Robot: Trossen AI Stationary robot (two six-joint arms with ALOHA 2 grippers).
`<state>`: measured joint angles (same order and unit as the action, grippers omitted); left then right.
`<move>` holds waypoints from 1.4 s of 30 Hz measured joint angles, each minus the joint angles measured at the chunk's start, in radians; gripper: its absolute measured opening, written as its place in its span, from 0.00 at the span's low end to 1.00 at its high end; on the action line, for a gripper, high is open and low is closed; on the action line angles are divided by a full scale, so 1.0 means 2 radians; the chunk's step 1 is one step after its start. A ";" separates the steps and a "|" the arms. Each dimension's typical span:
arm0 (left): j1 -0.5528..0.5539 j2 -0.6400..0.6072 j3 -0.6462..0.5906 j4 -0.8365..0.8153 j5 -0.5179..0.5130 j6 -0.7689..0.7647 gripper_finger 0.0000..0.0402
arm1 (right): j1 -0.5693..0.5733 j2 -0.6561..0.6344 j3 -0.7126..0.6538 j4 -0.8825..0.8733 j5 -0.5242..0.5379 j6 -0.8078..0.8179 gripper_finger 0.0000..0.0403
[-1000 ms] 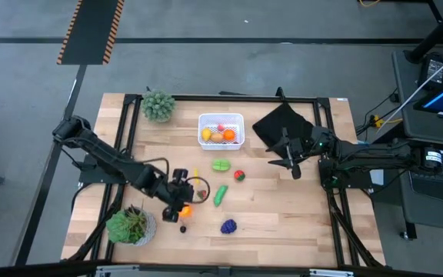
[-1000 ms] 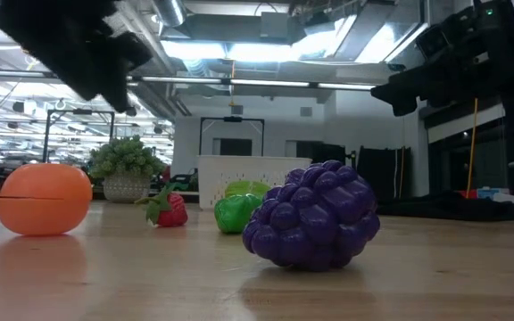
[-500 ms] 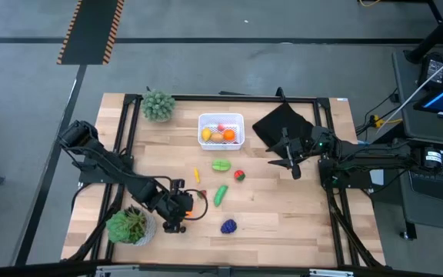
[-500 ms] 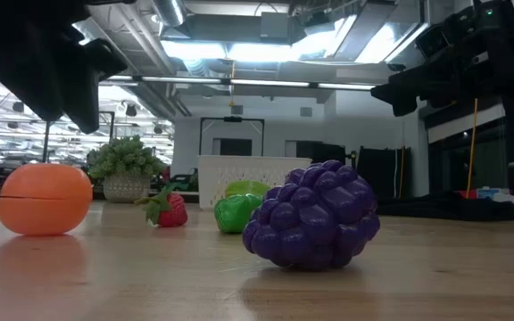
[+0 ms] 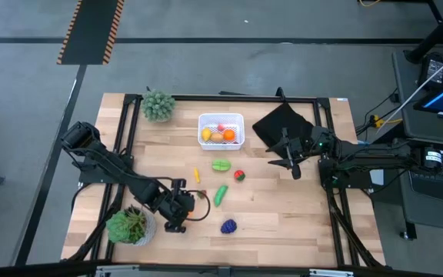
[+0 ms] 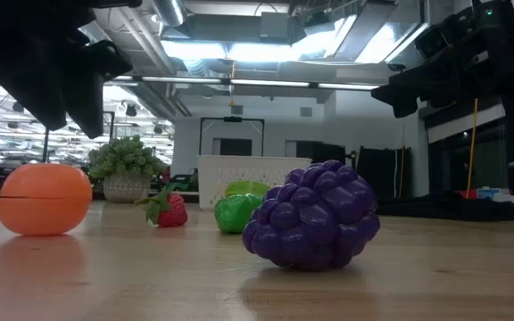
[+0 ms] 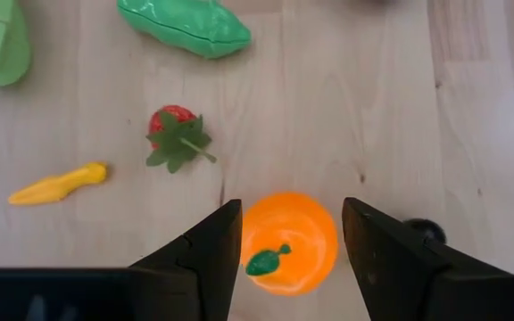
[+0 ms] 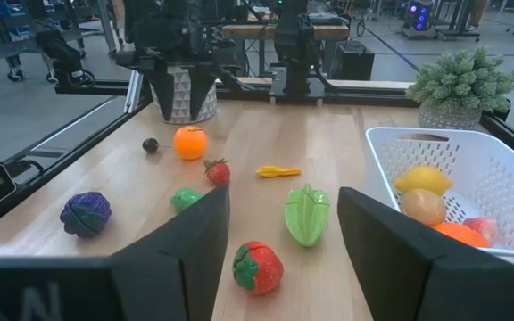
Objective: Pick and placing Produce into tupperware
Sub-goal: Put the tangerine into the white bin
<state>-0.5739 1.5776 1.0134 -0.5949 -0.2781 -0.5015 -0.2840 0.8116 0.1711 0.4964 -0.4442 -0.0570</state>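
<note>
I have the left end effector (image 7: 286,234) low over the tabletop (image 5: 283,219) near its front-left corner, just beside the potted plant (image 5: 130,225) there. Its fingers stand apart, above the orange toy fruit (image 7: 289,242), which sits on the wood below them; they do not touch it. A small dark piece (image 7: 424,232) lies just beside that fruit.

The right end effector (image 5: 291,156) hangs near the right edge by the black cloth (image 5: 281,125), fingers apart and holding nothing.

The white tub (image 5: 221,131) sits toward the back edge, at the middle, with yellow, orange and red pieces in it. Still loose on the tabletop are a purple grape bunch (image 5: 228,226), a green pepper (image 5: 220,195), a strawberry (image 5: 239,175), a light green piece (image 5: 221,165) and a small yellow piece (image 5: 196,175).
</note>
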 joint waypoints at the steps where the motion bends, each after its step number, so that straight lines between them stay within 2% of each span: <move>1: 0.000 0.000 0.000 0.000 -0.003 0.000 0.47 | 0.000 0.000 0.000 0.000 0.000 0.000 0.53; 5: 0.000 0.000 0.000 0.000 -0.010 0.000 0.54 | 0.000 0.000 0.000 0.000 0.000 0.000 0.53; 15: 0.000 0.000 0.000 0.000 -0.011 -0.009 0.82 | 0.000 0.000 0.000 0.000 0.000 0.000 0.53; 19: 0.000 0.000 0.000 0.000 -0.011 -0.011 0.89 | 0.000 0.000 0.000 0.000 0.000 0.000 0.53; 26: 0.000 0.000 -0.009 0.009 -0.009 -0.025 0.89 | 0.000 0.000 0.000 0.000 0.000 0.000 0.53; 33: 0.002 0.000 -0.035 0.011 0.018 -0.061 0.90 | 0.000 0.000 0.000 0.000 0.000 0.000 0.53; 42: 0.002 0.001 -0.075 0.079 0.018 -0.070 0.90 | 0.000 0.000 0.000 0.000 0.000 0.000 0.53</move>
<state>-0.5701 1.5801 0.8634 -0.4379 -0.2420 -0.6420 -0.2836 0.8116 0.1715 0.4961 -0.4446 -0.0563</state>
